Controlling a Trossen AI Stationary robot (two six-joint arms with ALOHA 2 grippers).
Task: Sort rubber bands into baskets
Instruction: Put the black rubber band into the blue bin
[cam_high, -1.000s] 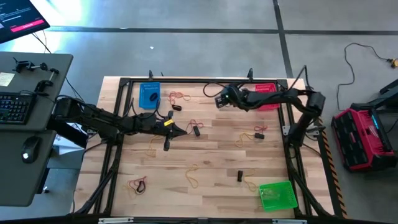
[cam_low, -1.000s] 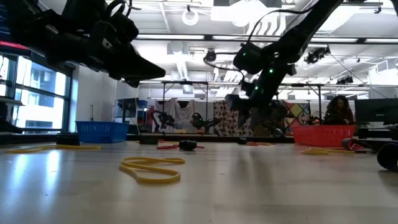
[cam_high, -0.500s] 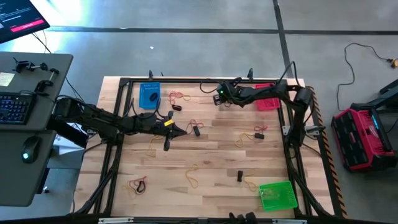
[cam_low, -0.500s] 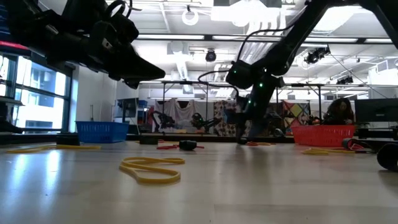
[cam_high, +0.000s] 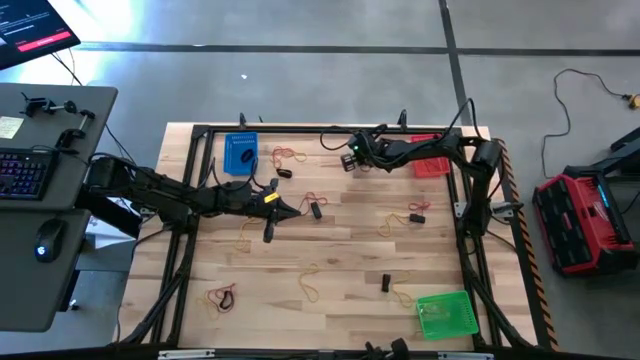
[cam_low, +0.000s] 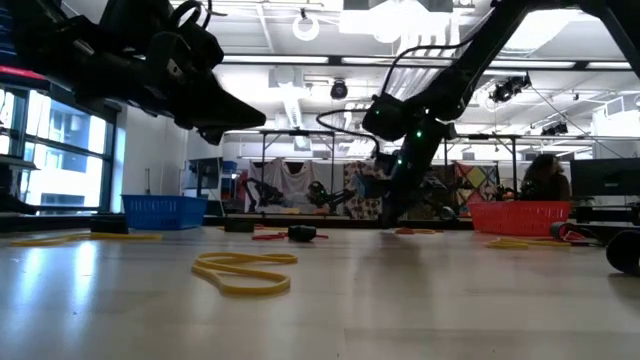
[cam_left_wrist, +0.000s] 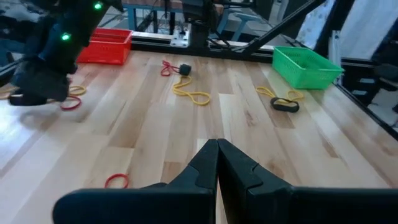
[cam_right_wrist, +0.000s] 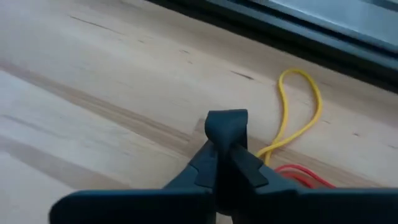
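Right gripper (cam_right_wrist: 225, 134) pressed together on the table by the far rail, beside a yellow band (cam_right_wrist: 297, 112) and red band (cam_right_wrist: 300, 175), apparently mid-pick though the catch is unclear; next lift toward the red basket (cam_high: 432, 160); left gripper (cam_left_wrist: 217, 152) shut, waiting mid-table.

3 baskets (cam_high: 446, 315) are sitting on the table (cam_high: 350, 250): 1 blue (cam_high: 240, 153), 1 red (cam_high: 432, 163), 1 green. 2 arms (cam_high: 180, 195) are reaching over it. Bands (cam_high: 311, 285) are lying scattered, approx. 7 yellow, 4 red, 4 black; exact no. unclear, some overlapping. Beside the table are sitting 1 keyboard (cam_high: 22, 172), 1 mouse (cam_high: 46, 240), 1 case (cam_high: 580, 222).
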